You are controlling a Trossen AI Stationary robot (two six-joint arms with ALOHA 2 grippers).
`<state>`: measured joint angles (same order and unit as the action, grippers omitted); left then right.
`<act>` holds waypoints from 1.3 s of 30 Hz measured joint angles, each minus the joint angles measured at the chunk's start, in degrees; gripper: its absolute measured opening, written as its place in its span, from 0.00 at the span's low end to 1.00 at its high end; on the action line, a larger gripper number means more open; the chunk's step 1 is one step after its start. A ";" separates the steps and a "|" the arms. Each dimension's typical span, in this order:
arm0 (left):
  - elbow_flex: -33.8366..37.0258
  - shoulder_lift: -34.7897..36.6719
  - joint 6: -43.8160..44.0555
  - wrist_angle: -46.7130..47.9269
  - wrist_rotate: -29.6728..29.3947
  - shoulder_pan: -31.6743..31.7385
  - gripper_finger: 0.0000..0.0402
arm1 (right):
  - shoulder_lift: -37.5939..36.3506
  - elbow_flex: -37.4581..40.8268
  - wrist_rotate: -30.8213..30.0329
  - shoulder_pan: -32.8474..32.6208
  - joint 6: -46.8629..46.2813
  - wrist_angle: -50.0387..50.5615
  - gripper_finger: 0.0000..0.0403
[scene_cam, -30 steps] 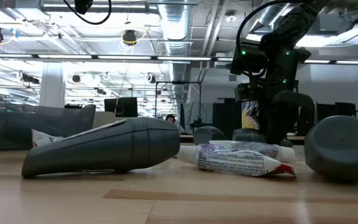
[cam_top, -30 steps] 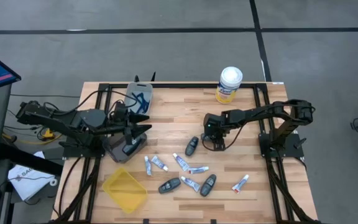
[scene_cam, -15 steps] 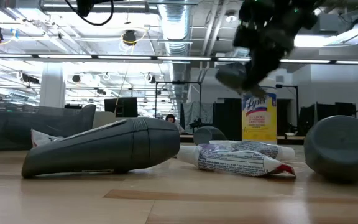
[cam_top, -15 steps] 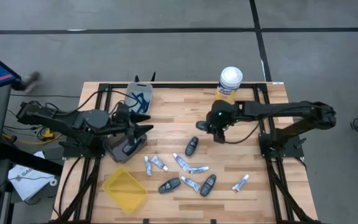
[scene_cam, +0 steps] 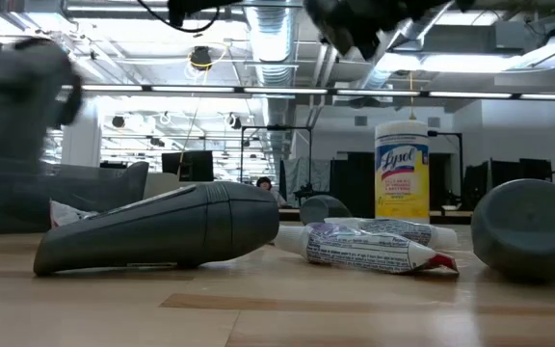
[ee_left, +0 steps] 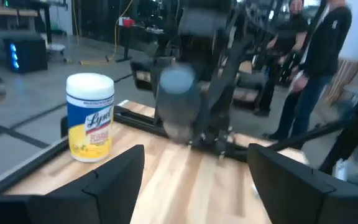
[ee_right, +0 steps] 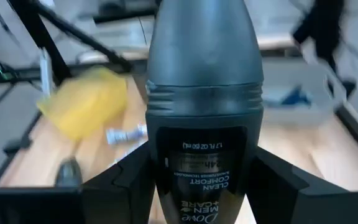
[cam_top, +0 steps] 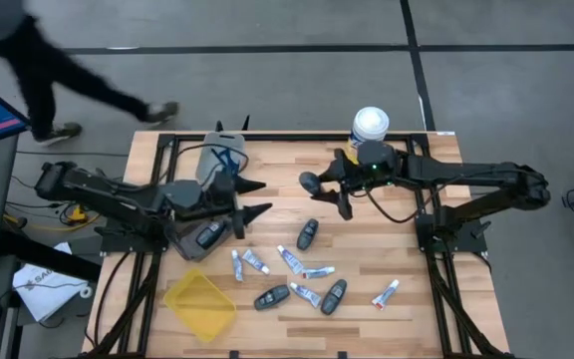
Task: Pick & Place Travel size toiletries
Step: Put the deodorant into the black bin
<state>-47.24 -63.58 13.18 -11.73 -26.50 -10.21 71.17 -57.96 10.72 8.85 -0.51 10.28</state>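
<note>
My right gripper (cam_top: 329,187) hangs above the table's far middle, shut on a dark grey deodorant stick (ee_right: 201,93), one of the travel size toiletries. My left gripper (cam_top: 255,199) stands open a little to its left, facing it, with nothing between its fingers (ee_left: 114,177). Several white tubes (cam_top: 289,259) and dark grey sticks (cam_top: 308,233) lie flat on the wood near the table's middle and front. My right gripper pinches the stick's labelled body (ee_right: 166,174) between its two fingers, one on each side. The stick lies along the fingers, its rounded cap end (ee_right: 197,37) pointing away from the gripper toward the table's left. It is lifted clear of the table, slanting slightly down.
A yellow canister with a white lid (cam_top: 369,135) stands at the far edge behind my right gripper. A clear bin (cam_top: 222,160) and a grey tray (cam_top: 182,239) sit under my left arm, a yellow tray (cam_top: 199,304) at the near left. A person walks past beyond the far left corner.
My right gripper has risen from the table with the deodorant stick, gone toward the far edge and tipped from pointing down to nearly level. My left gripper has moved toward the table's right and rolled. A person has walked into view.
</note>
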 joint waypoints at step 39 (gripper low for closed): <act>0.04 -11.18 -6.76 -29.24 12.00 5.17 0.88 | 5.84 -4.62 2.65 -6.22 -1.03 -13.20 0.51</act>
<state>-47.20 -74.76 6.42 -40.97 -14.50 -5.04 77.01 -62.58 13.37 2.63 -1.54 -2.91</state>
